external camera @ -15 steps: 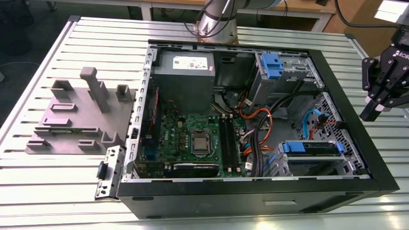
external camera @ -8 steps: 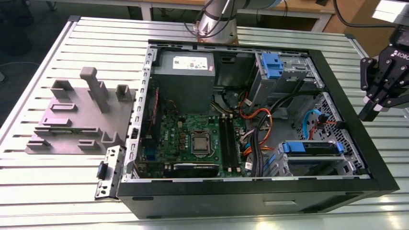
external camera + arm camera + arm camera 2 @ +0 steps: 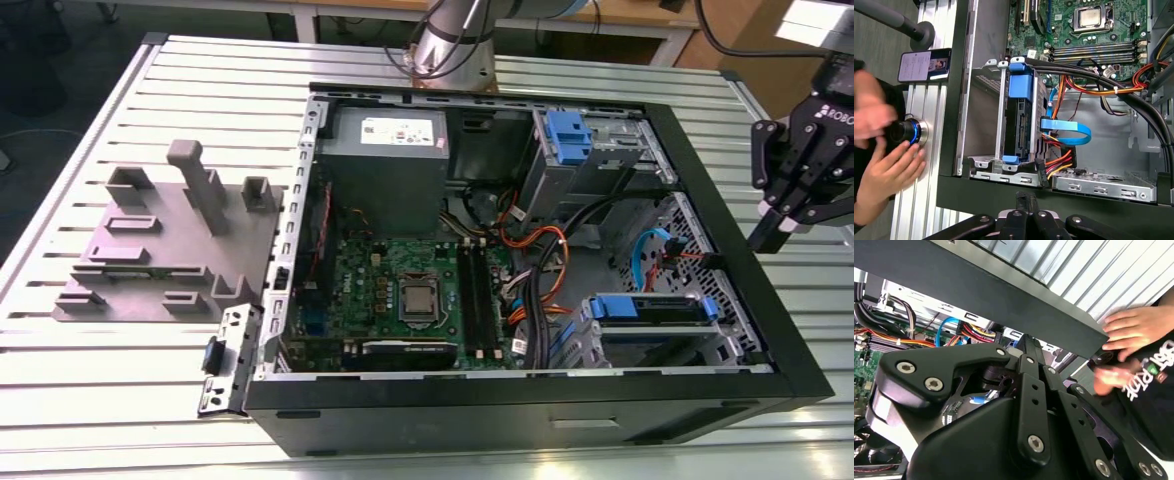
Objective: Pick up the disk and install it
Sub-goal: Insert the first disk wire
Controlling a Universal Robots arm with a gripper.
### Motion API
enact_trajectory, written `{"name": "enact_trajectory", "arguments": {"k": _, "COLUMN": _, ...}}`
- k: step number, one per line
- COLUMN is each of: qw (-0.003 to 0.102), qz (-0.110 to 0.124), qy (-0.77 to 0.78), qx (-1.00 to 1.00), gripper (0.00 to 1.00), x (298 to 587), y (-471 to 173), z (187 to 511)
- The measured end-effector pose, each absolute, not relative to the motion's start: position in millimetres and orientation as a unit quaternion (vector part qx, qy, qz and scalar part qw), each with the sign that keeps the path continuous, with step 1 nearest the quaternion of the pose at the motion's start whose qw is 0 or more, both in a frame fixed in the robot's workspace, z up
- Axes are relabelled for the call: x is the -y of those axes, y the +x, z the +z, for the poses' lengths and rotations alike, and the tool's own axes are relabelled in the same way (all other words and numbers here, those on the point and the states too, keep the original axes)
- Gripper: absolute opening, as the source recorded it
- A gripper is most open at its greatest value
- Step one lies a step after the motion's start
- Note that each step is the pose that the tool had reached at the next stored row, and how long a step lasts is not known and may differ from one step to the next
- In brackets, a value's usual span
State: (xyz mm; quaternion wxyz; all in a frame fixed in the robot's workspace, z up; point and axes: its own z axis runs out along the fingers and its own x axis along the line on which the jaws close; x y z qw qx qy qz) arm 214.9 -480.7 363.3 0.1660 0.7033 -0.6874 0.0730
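The arm's base column stands on the tabletop behind the open computer case. The wrist hangs outside the case, at the exterior view's right. The end effector points down over the tabletop, just beside the case wall and apart from it.

End effector state: narrow, with the tips drawn together in both wrist views. It holds nothing and touches nothing.

The disk sits inside the case, seated in the drive cage at the near corner on the exterior view's right. Its blue bracket frames it. 1 flat blue cable loops away from its connector end.

In the first wrist view, 2 hands of a person surround a round knob with a blue ring on the tabletop beside the case.
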Motion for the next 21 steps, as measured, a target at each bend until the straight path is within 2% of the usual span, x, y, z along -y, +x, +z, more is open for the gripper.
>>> {"name": "enact_trajectory", "arguments": {"k": 6, "qw": 0.164, "qz": 0.071, "qy": 0.704, "qx": 0.688, "gripper": 0.11, "x": 480.7, "y": 214.5, "z": 363.3}}
{"name": "enact_trajectory", "arguments": {"k": 8, "qw": 0.153, "qz": 0.060, "qy": 0.706, "qx": 0.689, "gripper": 0.11, "x": 480.8, "y": 214.4, "z": 363.3}}
{"name": "enact_trajectory", "arguments": {"k": 10, "qw": 0.148, "qz": 0.056, "qy": 0.707, "qx": 0.689, "gripper": 0.11, "x": 480.8, "y": 214.5, "z": 363.3}}
{"name": "enact_trajectory", "arguments": {"k": 21, "qw": 0.159, "qz": 0.047, "qy": 0.730, "qx": 0.664, "gripper": 0.11, "x": 480.9, "y": 213.0, "z": 360.9}}
